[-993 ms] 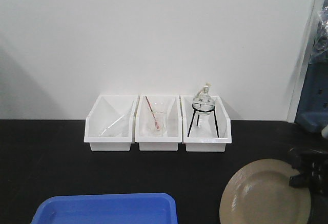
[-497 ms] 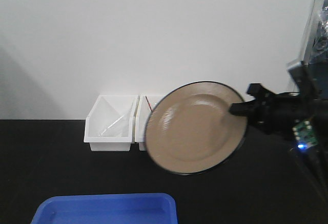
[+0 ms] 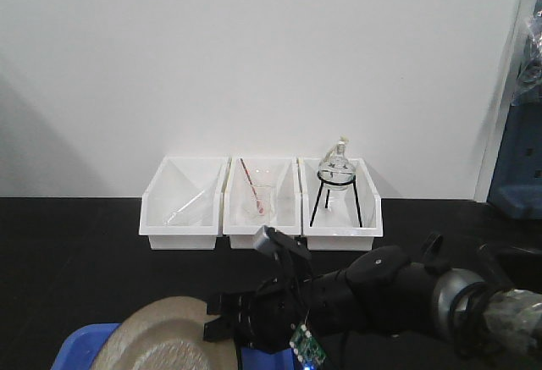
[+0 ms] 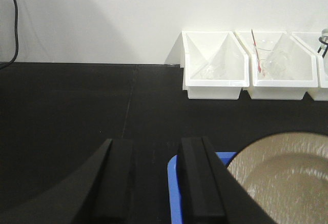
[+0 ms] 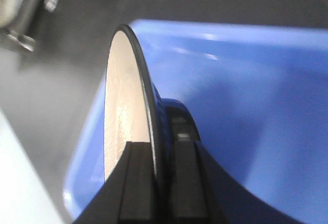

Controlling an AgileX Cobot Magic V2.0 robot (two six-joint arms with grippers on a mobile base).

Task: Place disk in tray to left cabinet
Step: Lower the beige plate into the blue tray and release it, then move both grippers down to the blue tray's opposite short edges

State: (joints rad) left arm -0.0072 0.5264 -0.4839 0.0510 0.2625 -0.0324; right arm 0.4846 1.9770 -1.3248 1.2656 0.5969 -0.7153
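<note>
On your right gripper (image 5: pixel 160 155) the jaws pinch the plate (image 3: pixel 157 340) by its rim, over the tray (image 5: pixel 246 106) at 7 o'clock, likely to lay it flat; left gripper (image 4: pixel 154 178) jaws apart, empty.

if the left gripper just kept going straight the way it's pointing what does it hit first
Most likely the bare black table, then the white wall, though depth is unclear. The left gripper is open and aims left of the white bins; the blue tray corner shows by its right finger.
</note>
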